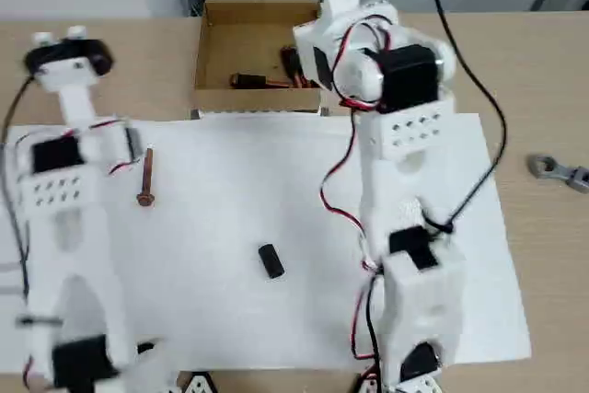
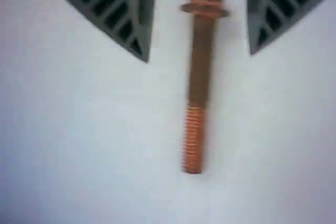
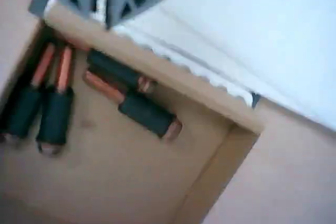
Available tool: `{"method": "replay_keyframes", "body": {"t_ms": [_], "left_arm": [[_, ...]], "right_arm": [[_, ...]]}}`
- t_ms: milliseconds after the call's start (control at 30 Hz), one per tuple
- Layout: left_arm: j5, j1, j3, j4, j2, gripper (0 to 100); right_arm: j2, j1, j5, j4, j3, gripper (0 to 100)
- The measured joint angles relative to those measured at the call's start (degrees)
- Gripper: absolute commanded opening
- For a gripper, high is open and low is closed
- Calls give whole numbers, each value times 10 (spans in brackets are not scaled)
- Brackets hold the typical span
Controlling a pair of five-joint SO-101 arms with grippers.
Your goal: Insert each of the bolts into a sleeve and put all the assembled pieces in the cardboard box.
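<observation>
A copper bolt [image 2: 198, 85] lies flat on the white sheet, its flanged head between the fingers of my left gripper [image 2: 198, 51], which is open and hangs just above it without touching. In the high view this bolt [image 1: 145, 177] lies at the sheet's left side beside the left arm. A black sleeve [image 1: 270, 261] lies alone mid-sheet. The cardboard box [image 1: 213, 54] stands beyond the sheet's far edge. My right gripper [image 3: 106, 17] is shut, holds nothing, and hovers over the box's near wall [image 3: 173, 80]. Several assembled pieces [image 3: 142, 111] lie inside.
The white sheet [image 1: 230, 200] covers most of the wooden table. A metal wrench [image 1: 557, 170] lies on bare wood at the right. The right arm [image 1: 396, 89] stretches from the front edge to the box, with red and black cables along it.
</observation>
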Motion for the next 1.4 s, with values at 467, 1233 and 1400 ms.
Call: {"method": "replay_keyframes", "body": {"t_ms": [467,1233,1400], "left_arm": [[16,-11,-32,5,111,115],[24,21,34,-89,221,115],[21,19,33,-101,239,115]], "right_arm": [[-565,98,28,-39,739,3],[-757,123,34,-99,978,3],[-757,123,34,-99,978,3]]}}
